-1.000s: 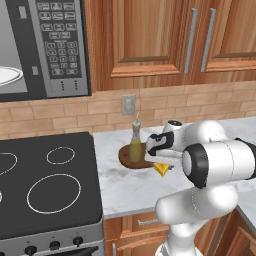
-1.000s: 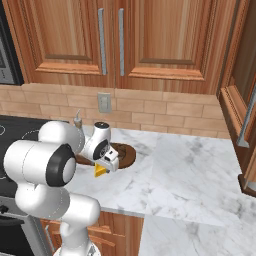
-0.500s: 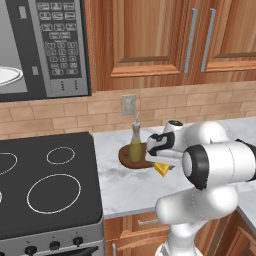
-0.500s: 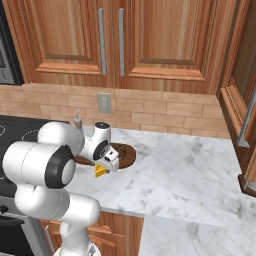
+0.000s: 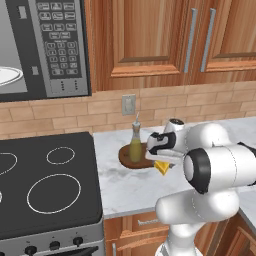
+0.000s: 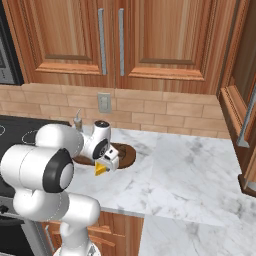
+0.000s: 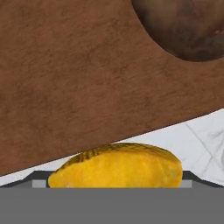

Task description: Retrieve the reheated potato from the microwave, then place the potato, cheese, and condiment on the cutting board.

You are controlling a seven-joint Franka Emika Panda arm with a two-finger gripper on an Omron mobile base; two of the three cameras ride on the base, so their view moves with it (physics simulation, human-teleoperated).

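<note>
Left base view, centre: we see the condiment (image 5: 135,148) upright on the cutting board (image 5: 131,160), the cheese (image 5: 162,167) under the gripper (image 5: 161,161); right base view, left of centre: same cheese (image 6: 100,169); hand view: potato (image 7: 188,26) upper right on the board, cheese at the bottom edge between closed, gripping fingers.

The potato (image 7: 186,28) lies on the cutting board (image 7: 78,78), the cheese (image 7: 118,166) beside its edge.
</note>
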